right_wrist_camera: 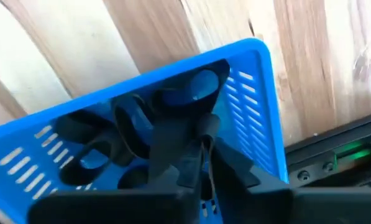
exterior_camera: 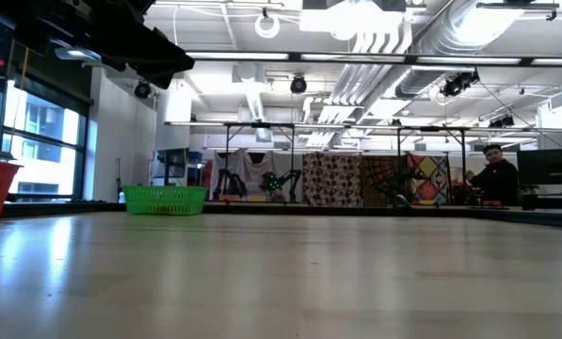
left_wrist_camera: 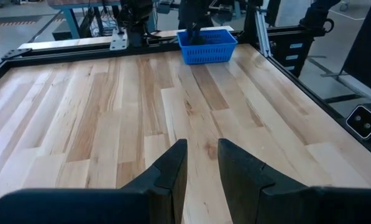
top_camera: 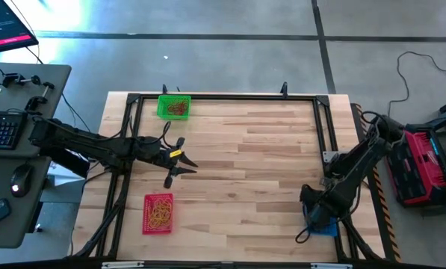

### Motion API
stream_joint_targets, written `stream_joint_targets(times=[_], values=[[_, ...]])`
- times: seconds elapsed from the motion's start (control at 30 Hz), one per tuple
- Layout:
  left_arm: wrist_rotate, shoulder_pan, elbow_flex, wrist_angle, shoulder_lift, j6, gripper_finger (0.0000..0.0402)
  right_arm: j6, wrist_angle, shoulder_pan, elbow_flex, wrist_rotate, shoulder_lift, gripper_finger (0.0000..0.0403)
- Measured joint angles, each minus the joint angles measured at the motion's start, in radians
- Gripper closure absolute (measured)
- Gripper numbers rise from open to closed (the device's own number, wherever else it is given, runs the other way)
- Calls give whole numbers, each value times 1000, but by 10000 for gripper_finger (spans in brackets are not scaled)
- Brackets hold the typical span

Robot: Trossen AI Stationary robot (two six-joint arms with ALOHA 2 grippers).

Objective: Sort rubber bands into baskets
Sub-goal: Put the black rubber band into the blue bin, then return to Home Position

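Your right gripper [right_wrist_camera: 201, 158] sits down inside the blue basket [right_wrist_camera: 260, 118], mostly hiding it from above. Its fingers are nearly together among black rubber bands [right_wrist_camera: 129, 124]; whether they pinch one, you can't tell. Your left gripper [left_wrist_camera: 202, 163] hangs slightly spread over bare wood, between the green basket [top_camera: 173, 106] and the red basket [top_camera: 158, 213], both holding bands.

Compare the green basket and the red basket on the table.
The green plastic mesh basket sits at the table's far edge; the red plastic mesh basket sits nearer the front, left side. The green one holds brownish-orange rubber bands; the red one holds yellowish-tan rubber bands. Both are small, rectangular and upright, with no hand in them.
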Motion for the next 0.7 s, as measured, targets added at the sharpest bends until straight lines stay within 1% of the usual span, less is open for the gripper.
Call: stream_joint_targets(times=[0.27, 0.33, 0.4, 0.47, 0.53, 0.63, 0.7], values=[[0, 0, 0, -1, 0, -8, 321, -2, -90, 0, 83, 7, 0, 304], [0, 0, 0, -2, 0, -8, 321, -8, -119, 0, 110, 13, 0, 293], [0, 0, 0, -3, 0, -4, 321, -10, -147, 0, 140, 36, 0, 290], [0, 0, 0, -3, 0, -3, 321, -29, -174, 0, 172, 69, 0, 295], [0, 2, 0, 0, 0, -2, 321, -59, -189, 0, 205, 126, 0, 311], [2, 10, 0, 27, 0, 19, 321, -151, -204, -13, 244, 253, -1, 351], [29, 22, 0, 53, 0, 26, 322, -223, -197, -39, 249, 333, -15, 384]])
